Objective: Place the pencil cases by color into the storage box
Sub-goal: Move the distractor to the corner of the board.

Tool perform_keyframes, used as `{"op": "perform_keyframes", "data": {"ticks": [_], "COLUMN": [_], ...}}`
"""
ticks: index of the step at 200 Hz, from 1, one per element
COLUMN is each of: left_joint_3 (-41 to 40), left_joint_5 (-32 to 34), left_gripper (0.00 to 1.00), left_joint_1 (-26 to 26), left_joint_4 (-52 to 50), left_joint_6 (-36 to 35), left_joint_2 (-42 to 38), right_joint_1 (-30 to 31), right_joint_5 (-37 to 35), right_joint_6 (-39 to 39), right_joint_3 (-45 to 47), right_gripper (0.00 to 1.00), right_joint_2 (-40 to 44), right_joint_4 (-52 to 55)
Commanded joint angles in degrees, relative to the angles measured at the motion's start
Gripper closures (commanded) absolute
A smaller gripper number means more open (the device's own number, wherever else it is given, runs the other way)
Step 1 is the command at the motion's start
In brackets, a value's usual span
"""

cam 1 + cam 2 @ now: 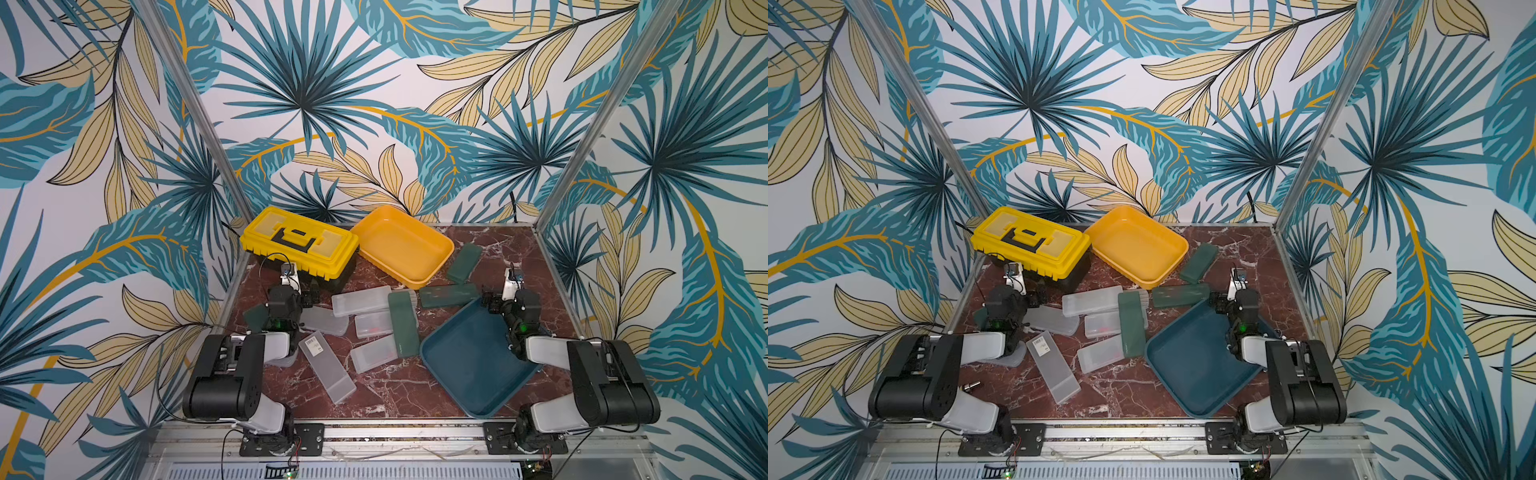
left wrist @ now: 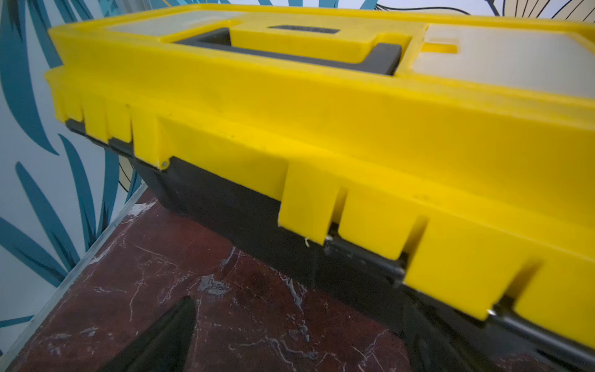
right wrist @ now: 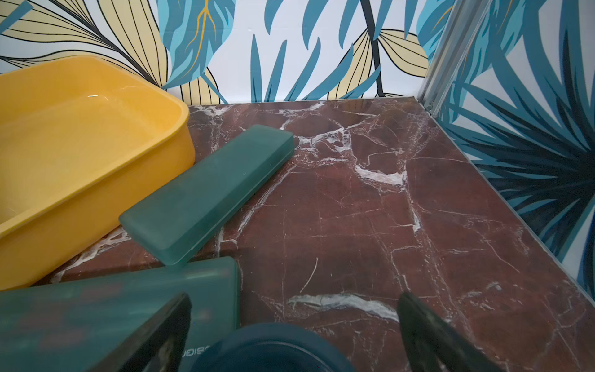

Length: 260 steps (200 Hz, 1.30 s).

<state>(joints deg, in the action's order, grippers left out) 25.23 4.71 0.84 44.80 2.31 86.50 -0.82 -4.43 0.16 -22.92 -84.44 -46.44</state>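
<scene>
From my station the light was bright and even, apparently from overhead, leaving only soft shadows on the counter (image 1: 386, 395). In both top views the walls bowed outward toward the edges. The left wrist view was soft and smeared along the near edge of the yellow toolbox (image 2: 450, 257). In the right wrist view the fingers (image 3: 161, 335) of the right claw (image 3: 294, 299) were dark and out of focus.

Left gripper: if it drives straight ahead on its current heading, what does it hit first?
The yellow toolbox. The left gripper faces its long side at close range and would likely meet the black base just under the lid's edge; the exact height is hard to judge.
</scene>
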Motion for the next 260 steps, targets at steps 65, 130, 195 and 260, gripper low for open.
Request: {"op": "perform_keyframes", "data": {"ticks": [65, 130, 195, 260], "left_joint_3": [-1.5, -1.3, -1.3, -1.3], "left_joint_5": [-0.6, -1.0, -0.9, -0.2], "left_gripper": [0.0, 0.0, 0.0, 0.0], "left_joint_1": [0.2, 0.5, 0.4, 0.0], "left_joint_4": [1.6, 1.5, 1.5, 1.4], "left_joint_6": [-0.5, -0.3, -0.4, -0.6], "left_joint_2": [0.3, 0.5, 0.5, 0.6], "right_joint_1": [-0.3, -0.3, -0.3, -0.3], "right_joint_5": [0.2, 0.3, 0.3, 0.3], "right_joint_6": [-0.1, -0.2, -0.2, 0.0], "right_joint_3": [0.1, -0.2, -0.4, -0.5], "right_gripper": [0.01, 0.01, 0.01, 0.01], "right_joint_2": [0.1, 0.2, 0.1, 0.0], "right_joint_4": [-0.1, 0.7, 0.9, 1.0]}}
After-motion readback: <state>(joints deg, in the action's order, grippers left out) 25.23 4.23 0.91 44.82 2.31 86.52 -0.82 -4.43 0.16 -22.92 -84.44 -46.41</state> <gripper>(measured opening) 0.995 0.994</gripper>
